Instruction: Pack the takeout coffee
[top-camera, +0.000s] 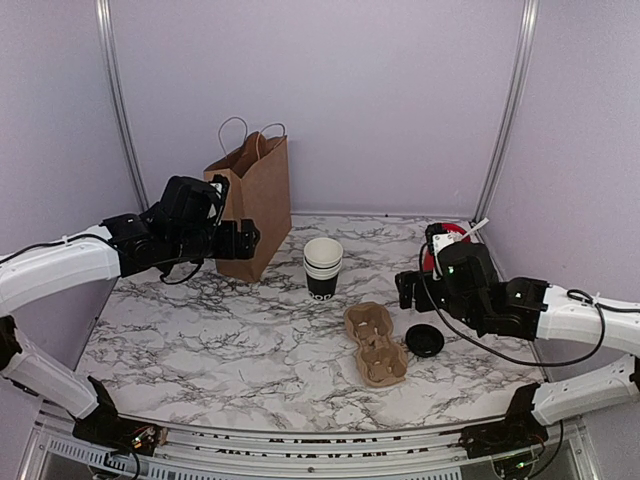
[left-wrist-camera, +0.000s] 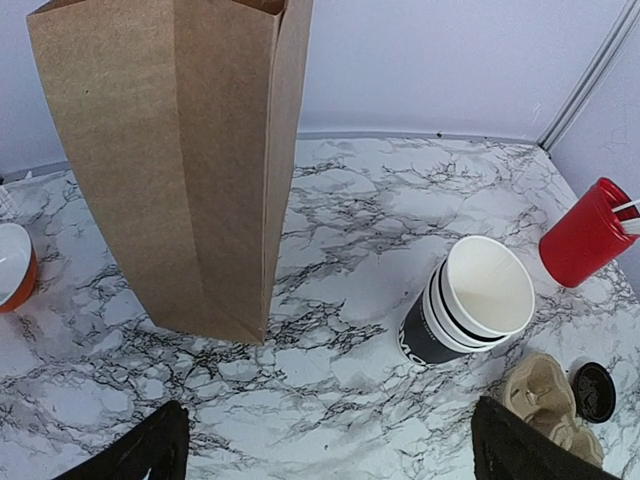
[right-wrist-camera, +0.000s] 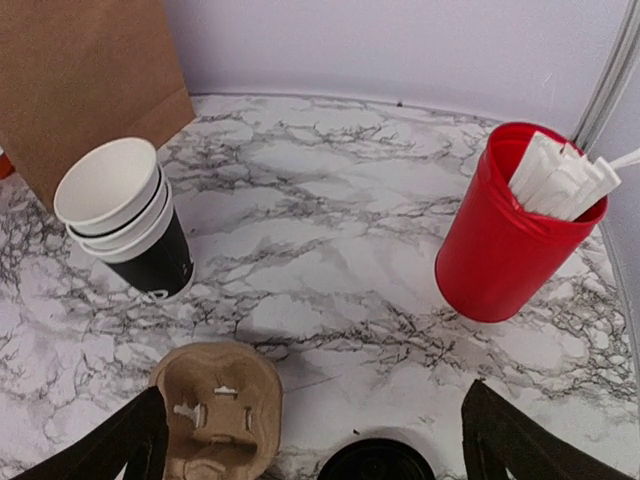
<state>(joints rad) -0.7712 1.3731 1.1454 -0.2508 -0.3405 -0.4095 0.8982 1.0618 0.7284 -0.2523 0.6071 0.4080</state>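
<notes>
**Light paper, easy to crush: cup and lid lay apart**

I saw no lidded coffee standing on its own. The only black cups were nested in one stack of black cups (top-camera: 322, 268), upright at the centre of the overhead view, with white rims and white lettering low on the outer wall. The round black lid (top-camera: 424, 340) lay flat on the marble table (top-camera: 200, 330), lower right of the stack and well apart from it.

I judged the cups light and thin-walled. They would be stiff at the rolled rim and the base but soft in the middle, so a hard squeeze would dent them. Since they were nested, pulling one might drag the others up with it. I would have taken hold across the wall just below the rim, gently. The lid looked like slick, shallow plastic that could only be gripped by its edge.

The cardboard carrier (top-camera: 375, 345) lay between the stack and the lid, its right edge just beside the lid. The red cup (right-wrist-camera: 510, 235) of white sticks stood at the right of my right wrist view. The paper bag (top-camera: 250, 200) stood upright to the upper left of the stack.

My left gripper (left-wrist-camera: 325, 440) hung beside the bag and my right gripper (right-wrist-camera: 310, 440) hung above the lid and carrier. Both had their fingers spread wide and held nothing.
</notes>
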